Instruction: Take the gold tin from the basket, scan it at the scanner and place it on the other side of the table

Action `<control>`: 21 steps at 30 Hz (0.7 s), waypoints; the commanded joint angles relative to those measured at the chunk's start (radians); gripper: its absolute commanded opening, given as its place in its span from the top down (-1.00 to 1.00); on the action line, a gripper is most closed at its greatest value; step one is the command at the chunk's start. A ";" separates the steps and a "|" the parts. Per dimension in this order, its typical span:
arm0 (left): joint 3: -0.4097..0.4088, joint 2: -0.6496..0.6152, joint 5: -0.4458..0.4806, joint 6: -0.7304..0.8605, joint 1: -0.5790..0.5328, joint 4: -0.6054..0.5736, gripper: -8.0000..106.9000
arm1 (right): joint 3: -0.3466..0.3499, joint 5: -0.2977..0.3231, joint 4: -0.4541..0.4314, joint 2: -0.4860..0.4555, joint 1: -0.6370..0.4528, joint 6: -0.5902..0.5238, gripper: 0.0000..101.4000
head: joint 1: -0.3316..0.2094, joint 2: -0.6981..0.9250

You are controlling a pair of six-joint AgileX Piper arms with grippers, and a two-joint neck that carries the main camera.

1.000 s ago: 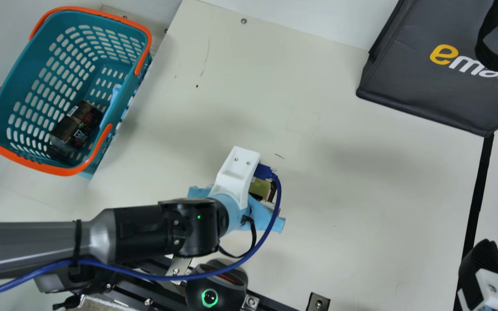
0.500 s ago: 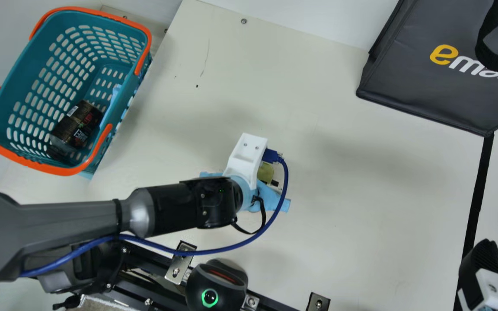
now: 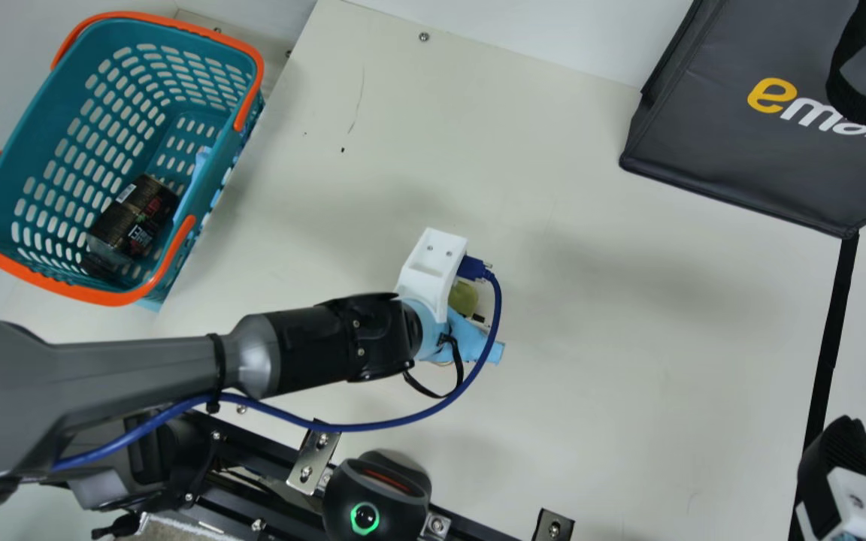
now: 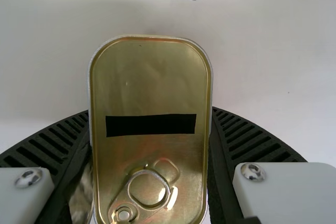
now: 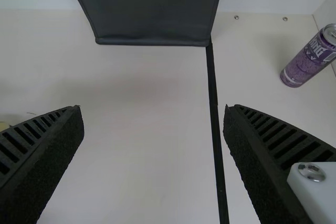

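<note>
Gold tin (image 4: pixel 152 87) farther from scanner (image 3: pixel 376 496), bare table (image 3: pixel 591 323) toward bag (image 3: pixel 734 158)

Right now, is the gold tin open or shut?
Shut: the gold tin has its lid in place, with no gap, and the pull ring looks flat against it.

I have the gold tin (image 4: pixel 152 80) gripped between the 2 fingers of my left hand (image 3: pixel 470 340), over the bench (image 3: pixel 628 353); it's a rounded rectangle, lid closed, 1 pull ring lying flat, lid facing my wrist camera. The basket (image 3: pixel 31 124) is teal, slotted and orange-handled, upright beside the bench. The black scanner (image 3: pixel 343 500) sits at the bench's edge, 1 ring glowing green.
</note>
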 commanded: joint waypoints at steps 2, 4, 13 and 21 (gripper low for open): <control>0.009 -0.006 -0.005 0.013 0.009 -0.012 0.13 | 0.000 0.000 0.000 0.000 0.000 0.000 -0.87 | -0.029 0.002; 0.015 -0.012 -0.010 0.022 0.014 -0.019 0.01 | 0.000 0.000 0.000 0.000 0.000 0.000 -0.87 | -0.029 0.002; 0.034 -0.045 -0.029 0.075 0.030 -0.085 -0.51 | 0.000 0.001 0.000 0.000 0.000 0.000 -0.87 | -0.029 0.002; 0.058 -0.122 -0.029 0.174 0.052 -0.205 -0.71 | 0.000 0.001 0.000 0.000 0.000 0.000 -0.87 | -0.029 0.002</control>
